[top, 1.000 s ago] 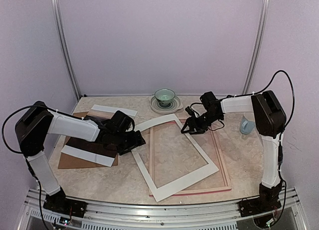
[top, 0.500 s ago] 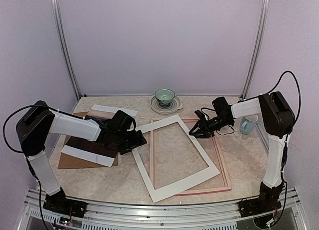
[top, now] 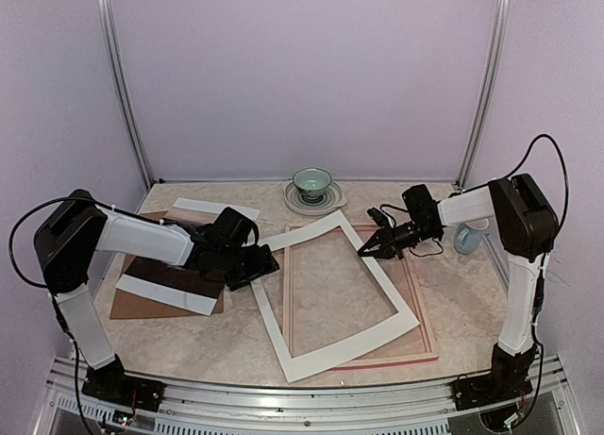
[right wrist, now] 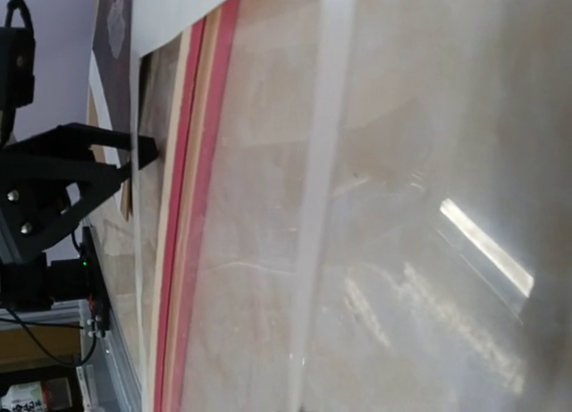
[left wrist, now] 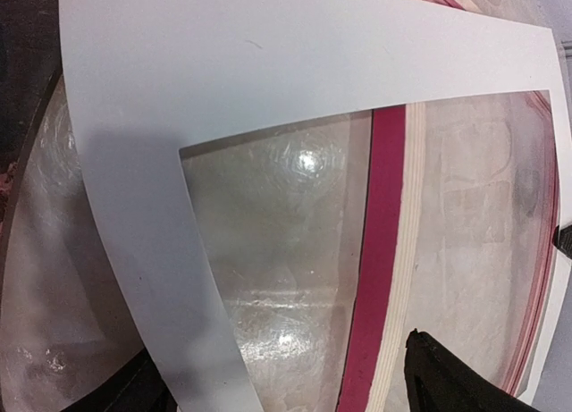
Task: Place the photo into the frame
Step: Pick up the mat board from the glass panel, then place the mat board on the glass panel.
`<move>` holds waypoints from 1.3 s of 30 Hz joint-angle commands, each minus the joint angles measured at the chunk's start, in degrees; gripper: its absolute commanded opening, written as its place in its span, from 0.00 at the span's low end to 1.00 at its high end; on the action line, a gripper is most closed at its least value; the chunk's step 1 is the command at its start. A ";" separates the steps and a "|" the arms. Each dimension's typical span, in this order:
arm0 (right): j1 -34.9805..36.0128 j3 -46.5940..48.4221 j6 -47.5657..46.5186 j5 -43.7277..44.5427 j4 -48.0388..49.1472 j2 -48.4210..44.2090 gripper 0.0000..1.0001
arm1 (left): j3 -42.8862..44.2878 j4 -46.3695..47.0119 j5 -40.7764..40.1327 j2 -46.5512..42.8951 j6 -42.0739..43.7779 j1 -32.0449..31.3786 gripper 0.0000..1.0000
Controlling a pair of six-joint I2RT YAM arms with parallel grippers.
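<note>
The frame (top: 427,314) lies flat on the table, its pink rim (left wrist: 380,251) and pale wood edge showing. A white mat (top: 269,320) lies askew over it. My right gripper (top: 365,251) is shut on the mat's right strip, which runs edge-on through the right wrist view (right wrist: 313,206); its own fingers are out of that view. My left gripper (top: 264,263) stands open at the mat's left corner (left wrist: 134,206), one fingertip (left wrist: 447,376) over the frame's rim. The photo (top: 170,273), dark, lies on the brown board under the left arm.
The brown backing board (top: 127,308) lies at the left with white strips (top: 215,209) on it. A green bowl (top: 311,181) on a plate (top: 326,206) stands at the back centre. A pale blue mug (top: 466,239) stands by the right arm.
My right gripper has moved slightly right and up at the mat's right strip and has shut on it. The mat has shifted slightly. The left arm has barely moved.
</note>
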 commanded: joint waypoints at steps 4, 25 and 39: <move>-1.38 -2.38 0.95 -0.06 -0.35 -4.63 0.00 | 0.67 -0.29 0.53 1.18 1.09 -0.10 0.86; -7.95 -12.99 2.33 9.83 0.13 -18.11 0.00 | -0.34 -0.56 -2.95 -7.25 3.98 3.29 0.92; -9.85 -20.32 3.74 15.64 2.86 -24.33 0.00 | -2.12 -0.68 -2.87 -10.58 5.27 6.13 0.99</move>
